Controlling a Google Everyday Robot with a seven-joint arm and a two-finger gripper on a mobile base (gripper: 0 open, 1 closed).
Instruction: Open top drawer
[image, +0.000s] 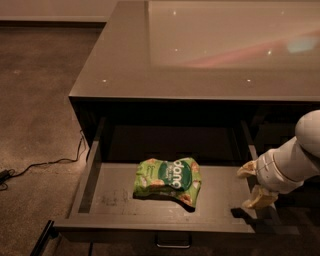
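The top drawer (115, 200) stands pulled out from under the dark counter, showing its scuffed grey floor. Its small loop handle (172, 243) shows at the centre of the front, at the bottom edge of the view. A green snack bag (169, 180) lies on the drawer floor, near the centre. My gripper (253, 185) hangs over the drawer's right side rail on a white arm. Its two tan fingers (260, 199) are apart and hold nothing; they do not touch the handle.
The glossy counter top (200, 50) overhangs the back of the drawer. A black cable (45, 165) runs across the speckled floor at the left. A dark bar (42, 239) juts out at the lower left, beside the drawer front.
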